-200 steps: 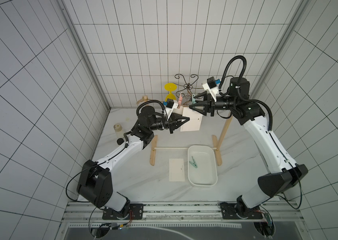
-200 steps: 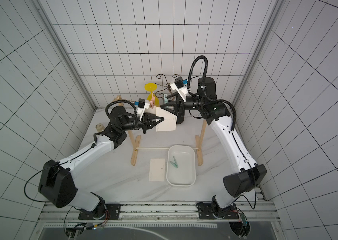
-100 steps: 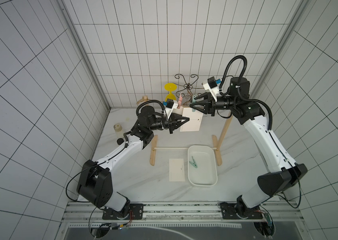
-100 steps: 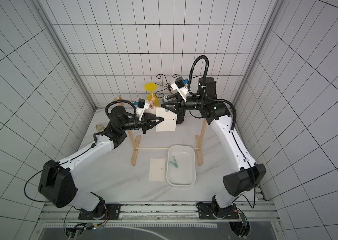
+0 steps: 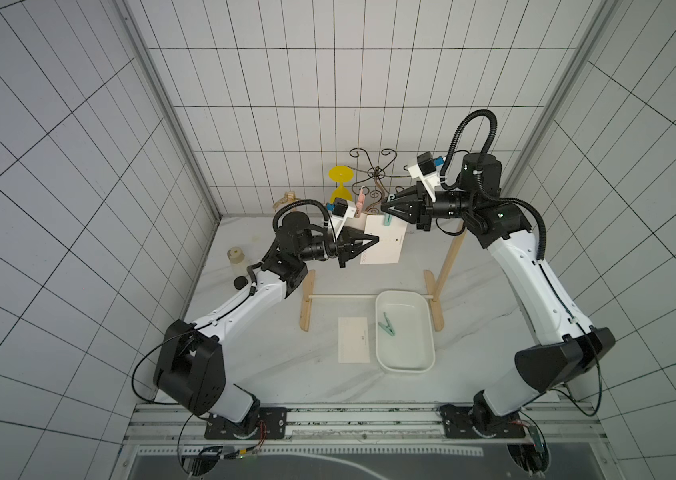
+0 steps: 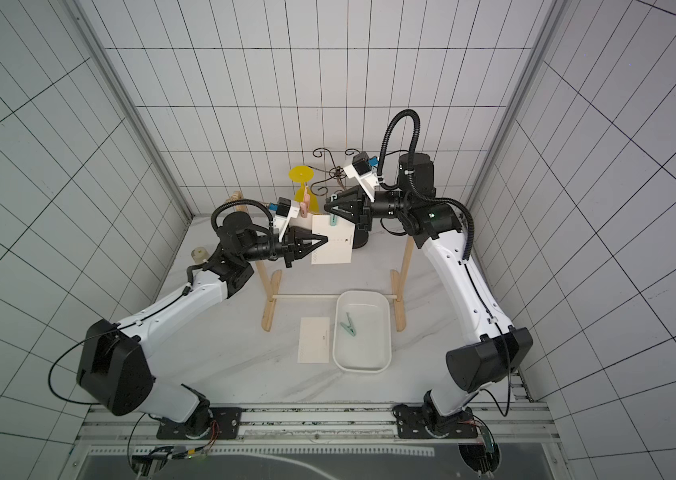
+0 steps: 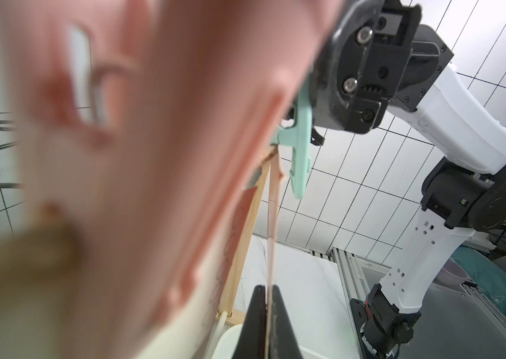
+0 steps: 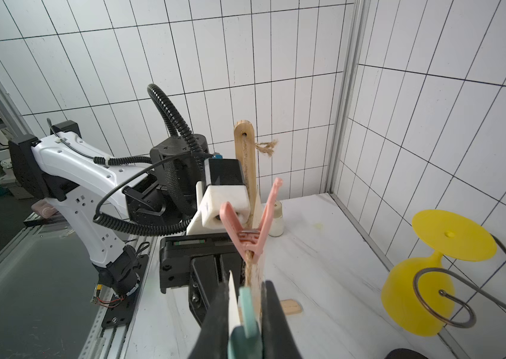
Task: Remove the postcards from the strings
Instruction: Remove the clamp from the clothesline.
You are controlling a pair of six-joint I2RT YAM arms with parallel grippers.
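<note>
One postcard (image 5: 386, 249) (image 6: 334, 249) hangs from the string (image 8: 249, 264), pinned by a teal clothespin (image 5: 387, 219) (image 6: 333, 220) (image 8: 248, 310). My left gripper (image 5: 377, 239) (image 6: 326, 239) (image 7: 266, 292) is shut on this card's side edge, which shows edge-on in the left wrist view. From the other side, my right gripper (image 5: 384, 211) (image 6: 326, 208) (image 8: 245, 286) is shut on the teal clothespin's handles. A pink clothespin (image 5: 361, 203) (image 8: 251, 230) sits on the string beside it. Another postcard (image 5: 353, 345) (image 6: 314, 345) lies flat on the table.
A white tray (image 5: 405, 365) in front of the rack holds a second teal clothespin (image 5: 386, 329). Wooden posts (image 5: 450, 257) carry the string. A yellow glass (image 5: 341, 183) and a wire stand (image 5: 373, 166) stand behind. A small bottle (image 5: 235, 254) is at the left.
My right gripper's jaws have closed onto the teal clothespin. The left gripper has kept its hold on the hanging card, and both arms have barely moved.
</note>
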